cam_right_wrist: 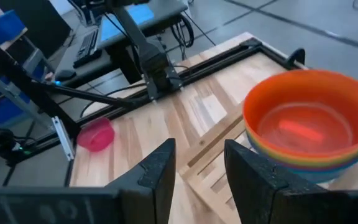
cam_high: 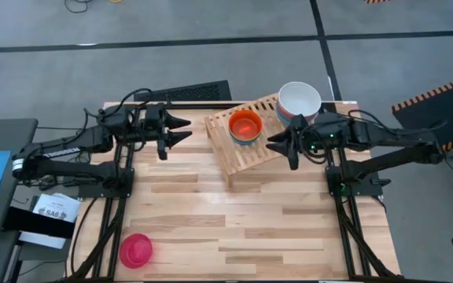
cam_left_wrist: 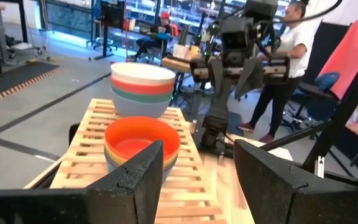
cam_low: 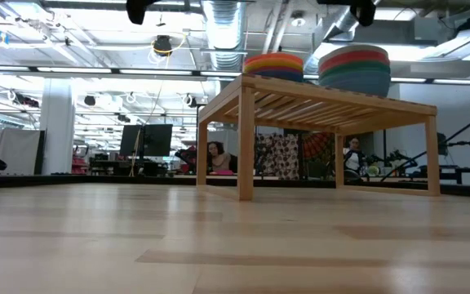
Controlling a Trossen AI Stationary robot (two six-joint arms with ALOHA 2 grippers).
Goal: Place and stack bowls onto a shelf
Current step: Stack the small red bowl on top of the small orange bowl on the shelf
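While both my arms wait over the far part of the table point(cam_high: 234, 228), my left gripper point(cam_high: 185, 130) is spread and holds nothing, just left of the shelf point(cam_high: 246, 153); my right gripper point(cam_high: 278, 145) is also spread and empty, by the shelf's right edge; on the slats stand two stacks, a small one with an orange bowl point(cam_high: 245, 124) on top and a larger one with a white bowl point(cam_high: 299, 100) on top; a pink bowl point(cam_high: 135, 250) lies alone near the front left corner; a label point(cam_high: 57, 208) beside the table reads "SA6".
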